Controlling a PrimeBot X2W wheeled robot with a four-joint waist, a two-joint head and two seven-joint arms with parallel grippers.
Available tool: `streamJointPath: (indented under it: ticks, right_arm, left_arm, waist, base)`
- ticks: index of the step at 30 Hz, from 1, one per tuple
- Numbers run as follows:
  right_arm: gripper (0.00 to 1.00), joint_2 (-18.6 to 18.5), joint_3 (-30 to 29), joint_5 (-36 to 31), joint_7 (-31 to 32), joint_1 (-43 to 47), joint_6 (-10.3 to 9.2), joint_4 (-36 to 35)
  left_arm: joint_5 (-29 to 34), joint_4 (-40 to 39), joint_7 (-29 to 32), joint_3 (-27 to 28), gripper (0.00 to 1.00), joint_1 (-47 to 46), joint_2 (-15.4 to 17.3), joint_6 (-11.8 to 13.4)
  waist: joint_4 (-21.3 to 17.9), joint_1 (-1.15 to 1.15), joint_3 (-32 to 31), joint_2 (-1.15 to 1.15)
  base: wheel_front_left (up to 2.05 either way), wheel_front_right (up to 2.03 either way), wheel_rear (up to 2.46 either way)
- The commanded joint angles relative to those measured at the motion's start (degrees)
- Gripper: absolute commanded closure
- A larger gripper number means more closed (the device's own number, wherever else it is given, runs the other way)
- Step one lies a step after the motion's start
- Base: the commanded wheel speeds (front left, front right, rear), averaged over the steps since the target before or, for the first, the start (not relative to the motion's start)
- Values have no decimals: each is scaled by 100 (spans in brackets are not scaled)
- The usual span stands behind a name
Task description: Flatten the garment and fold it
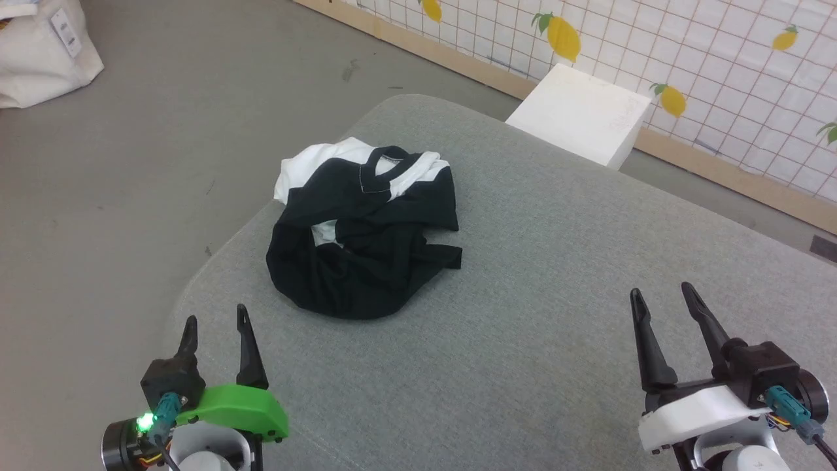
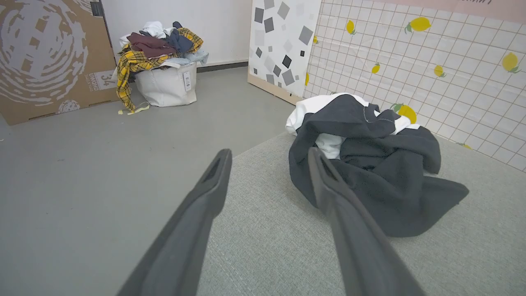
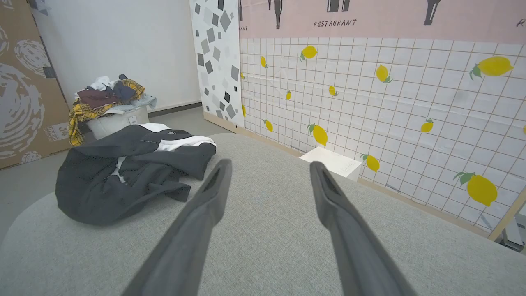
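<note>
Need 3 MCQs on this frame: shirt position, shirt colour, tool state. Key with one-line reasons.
1. On the table, the shirt lies:
A. at the near right corner
B. on the far left part
C. hanging off the near edge

2. The shirt shows:
A. red and blue
B. white all over
C. black and white

3. The left tool and right tool are:
A. both open, holding nothing
B. both shut on the shirt
C. one open, one shut

Key:
1 B: in the head view the crumpled heap sits up and left on the grey top.
2 C: the cloth is mostly black, with white panels near the collar.
3 A: each pair of fingers stands apart with nothing between them, short of the shirt.
</note>
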Motion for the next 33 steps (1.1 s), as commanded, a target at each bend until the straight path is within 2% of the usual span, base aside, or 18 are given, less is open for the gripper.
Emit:
streamJointPath:
  ticks: [1, 7, 12, 16, 22, 25, 29, 33]
  right_arm:
    - [0, 2, 6, 31, -40, -95, -11, 9]
    - [0, 2, 63, 13, -18, -149, -11, 3]
    - [0, 2, 160, -96, 71, -306, -11, -95]
    - [0, 2, 268, -263, 193, -570, -11, -254]
    - [0, 2, 413, -474, 303, -1025, -11, -446]
    - [0, 2, 538, -544, 314, -1299, -11, -502]
    - [0, 2, 519, -599, 270, -1566, -11, -565]
    - [0, 2, 485, -607, 178, -1757, -11, -566]
  left_arm:
    - [-41, 14, -44, -14, 0, -105, 13, 34]
    - [-126, 9, -41, 47, 0, -130, 11, -5]
    - [-307, 250, 202, 44, 0, -740, 160, -274]
    - [-583, 674, 603, 150, 0, -1618, 333, -517]
    - [-962, 1381, 1317, 339, 0, -2883, 750, -859]
    - [-1167, 1621, 1802, 492, 0, -3310, 1068, -985]
    - [-1437, 1776, 2478, 653, 0, -3629, 1431, -1129]
    - [-1779, 1938, 3351, 830, 0, -3693, 1679, -1136]
  waist:
    - [9, 0, 12, 0]
    - [-79, 0, 117, 0]
    - [-340, 0, 450, 0]
    - [-756, 0, 1010, 0]
    - [-1429, 0, 2004, 0]
    - [-1837, 0, 2540, 0]
    - [-2171, 0, 3063, 0]
    - [-2381, 0, 3421, 0]
  base:
    - [0, 0, 0]
    - [0, 0, 0]
    - [0, 0, 0]
    - [0, 0, 0]
    - [0, 0, 0]
    - [0, 0, 0]
    - [0, 0, 0]
    - [0, 0, 0]
